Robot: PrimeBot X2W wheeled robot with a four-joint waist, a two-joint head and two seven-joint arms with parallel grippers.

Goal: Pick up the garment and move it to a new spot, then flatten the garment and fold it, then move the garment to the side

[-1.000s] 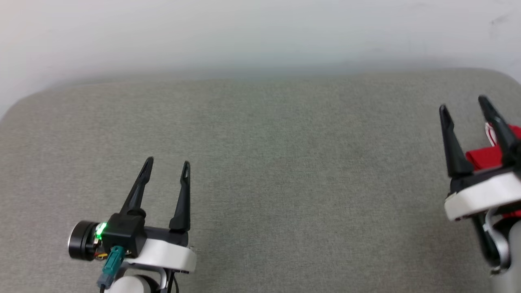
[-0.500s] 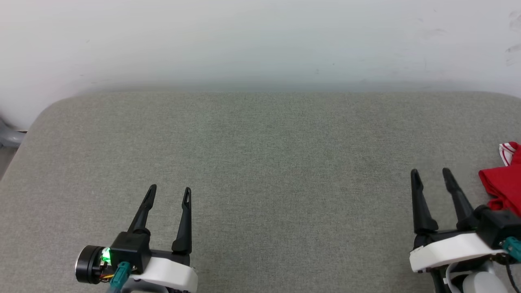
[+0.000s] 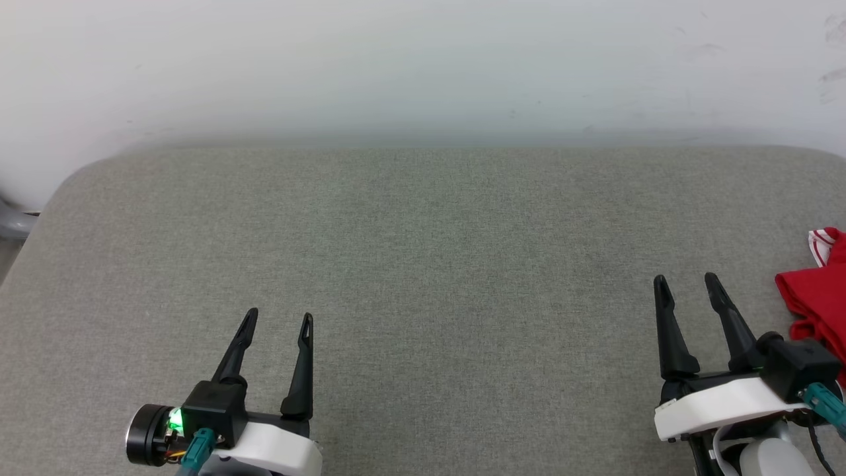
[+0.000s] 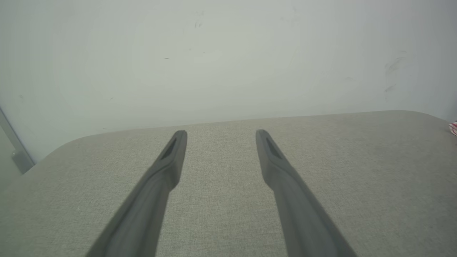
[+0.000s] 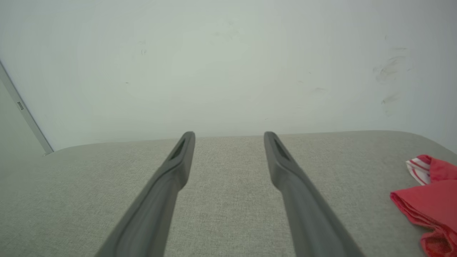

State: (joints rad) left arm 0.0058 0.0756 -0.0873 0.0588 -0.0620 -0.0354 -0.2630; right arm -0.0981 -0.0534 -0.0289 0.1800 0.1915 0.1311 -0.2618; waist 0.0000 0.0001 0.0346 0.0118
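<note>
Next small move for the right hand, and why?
Probably just hold it parked: the red garment with striped white trim lies layered at the grey fabric table's right edge, clear of the open right hand. Cropped, so the fold is unconfirmed.

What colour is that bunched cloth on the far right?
Red garment, with red-and-white striped trim; clearest in the right wrist view.

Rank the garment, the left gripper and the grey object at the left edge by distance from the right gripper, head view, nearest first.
1. The garment, close beside the right gripper, on its right.
2. The left gripper, far off at the lower left.
3. The grey object, farther still, at the picture's left edge.
</note>
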